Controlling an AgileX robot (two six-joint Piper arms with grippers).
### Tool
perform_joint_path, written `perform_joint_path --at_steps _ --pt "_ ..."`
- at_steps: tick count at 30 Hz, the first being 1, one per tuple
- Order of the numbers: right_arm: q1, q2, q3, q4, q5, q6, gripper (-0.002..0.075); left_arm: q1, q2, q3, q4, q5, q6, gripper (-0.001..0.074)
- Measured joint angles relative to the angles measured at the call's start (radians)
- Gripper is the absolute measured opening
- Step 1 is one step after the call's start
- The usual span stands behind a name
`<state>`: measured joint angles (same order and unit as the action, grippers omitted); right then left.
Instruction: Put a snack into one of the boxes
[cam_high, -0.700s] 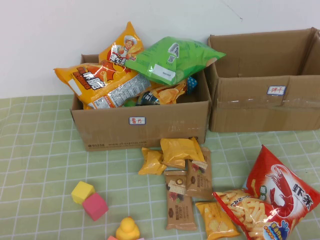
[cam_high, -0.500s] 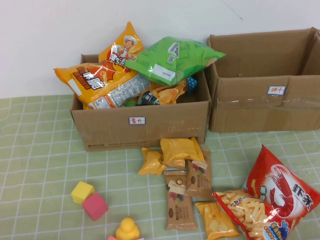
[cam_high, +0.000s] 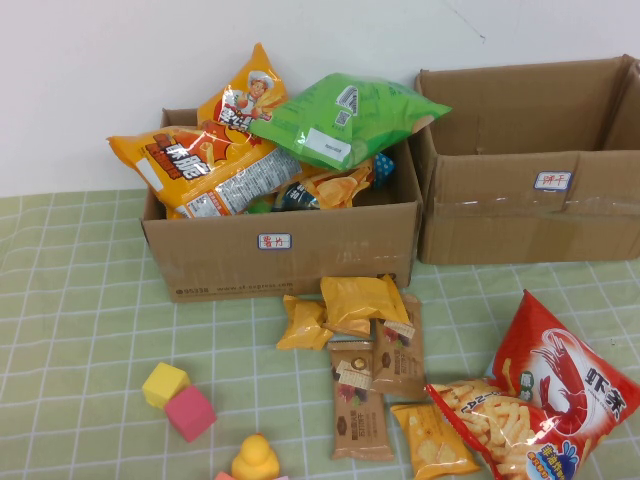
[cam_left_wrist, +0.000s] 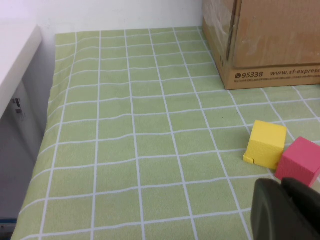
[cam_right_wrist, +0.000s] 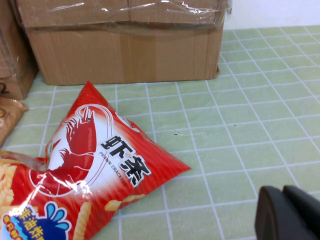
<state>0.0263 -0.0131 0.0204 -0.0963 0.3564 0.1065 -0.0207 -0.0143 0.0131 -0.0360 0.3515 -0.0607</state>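
With both jaws shut, red prawn-cracker bag lies near right gripper; left gripper beside blocks.

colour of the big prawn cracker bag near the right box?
Red prawn cracker bag with a red prawn drawing, clearest in the right wrist view.

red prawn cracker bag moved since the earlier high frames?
No. The red prawn cracker bag lies at the same spot below the right box, on the same cloth squares.

Bright, even indoor light, soft faint shadows, glare on box tape — claws blurred close-up
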Motion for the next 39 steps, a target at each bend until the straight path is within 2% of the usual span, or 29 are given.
perform_joint_path --at_steps 20,23,33,36,39 --pt "0.0 0.0 0.002 0.0 -0.028 0.0 0.001 0.0 0.0 0.002 0.002 -0.044 0.0 -0.0003" --pt "0.0 0.0 0.009 0.0 -0.154 0.0 0.001 0.0 0.0 0.007 0.008 -0.15 0.0 -0.0003" --pt "0.0 0.0 0.009 0.0 -0.838 0.0 0.001 0.0 0.0 0.007 0.036 -0.731 0.0 -0.0002" --pt "0.0 -0.001 0.009 0.0 -0.988 0.0 0.001 0.0 0.0 0.007 0.036 -0.829 0.0 -0.0002" --pt "0.0 -0.002 0.009 0.006 -1.052 0.0 0.001 0.0 0.0 0.007 0.036 -0.882 0.0 -0.0002"
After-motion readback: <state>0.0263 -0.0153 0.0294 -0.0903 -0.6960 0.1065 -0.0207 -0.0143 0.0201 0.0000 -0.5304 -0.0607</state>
